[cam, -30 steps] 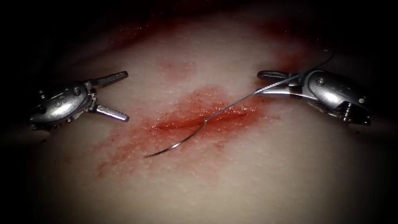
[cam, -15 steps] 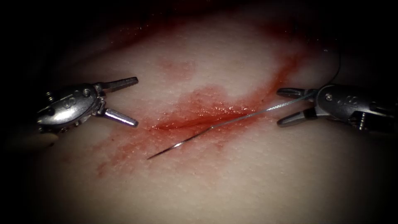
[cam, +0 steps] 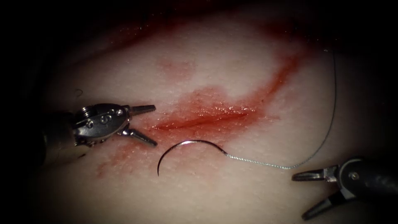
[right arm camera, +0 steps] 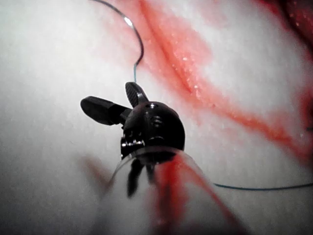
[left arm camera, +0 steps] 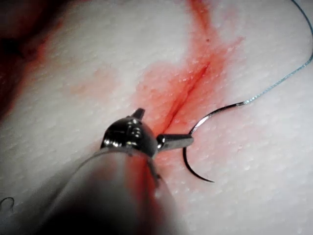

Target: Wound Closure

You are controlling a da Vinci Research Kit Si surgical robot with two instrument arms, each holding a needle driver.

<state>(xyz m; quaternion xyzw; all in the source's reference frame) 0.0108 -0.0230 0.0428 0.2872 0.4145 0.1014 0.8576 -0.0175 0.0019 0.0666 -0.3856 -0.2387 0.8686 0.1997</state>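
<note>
Tissue [cam: 232,58] lay under both tools, and we worked across it from left to right. Furthest left we saw the left arm's tool [cam: 146,125], its jaws parted in a moderate V and holding nothing, its tips just left of the near end of the cut [cam: 199,121]. From the left wrist view the same tool [left arm camera: 166,132] sat at that end of the cut [left arm camera: 188,90], with the needle [left arm camera: 195,147] just beside one jaw but apart from it. Red fluid [cam: 207,108] stained the surface around the cut and ran up in a streak toward the right.

Below the cut we found the curved needle [cam: 182,146] lying loose on the surface, not in the tissue, arched with its point down at the left. From its right end the thread [cam: 315,153] trailed rightward, then curved up the right side. Furthest right, the right arm's tool [cam: 309,195] hung wide open and empty, close beneath the thread without gripping it.
</note>
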